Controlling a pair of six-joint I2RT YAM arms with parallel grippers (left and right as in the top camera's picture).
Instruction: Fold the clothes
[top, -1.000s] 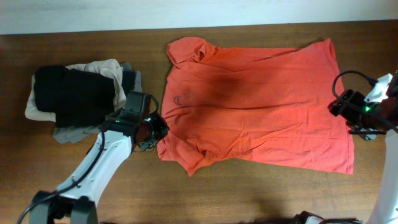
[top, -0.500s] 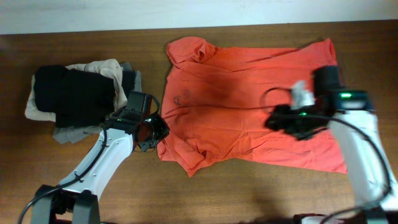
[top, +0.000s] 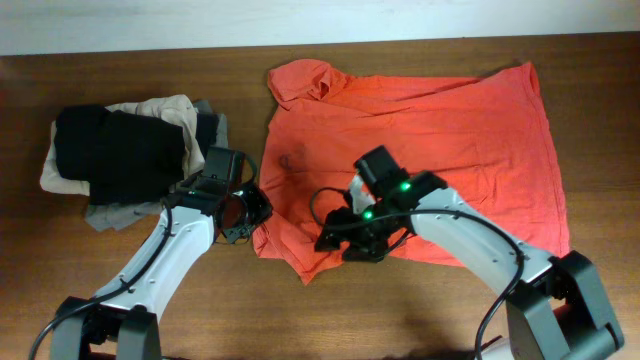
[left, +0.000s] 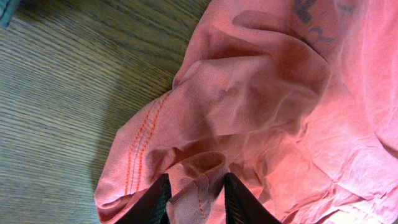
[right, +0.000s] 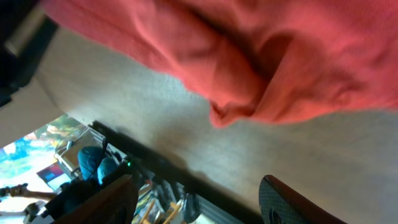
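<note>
My left gripper (left: 196, 198) is clenched on a hem fold of the red-orange T-shirt (top: 440, 130), which lies spread on the table (top: 100, 300). My right gripper (right: 196, 202) hangs released above the shirt's lower edge. Dark lettering (left: 308, 14) shows through the cloth, possibly mirrored, and I can't read it.

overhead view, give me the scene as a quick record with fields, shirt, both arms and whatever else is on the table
T-shirt: red-orange, spread open on the table, not yet folded
left gripper: shut on a bunched fold at the shirt's edge
right gripper: open, empty, at the shirt's near edge
other: pile of folded garments, apart from the shirt, on its left
</note>
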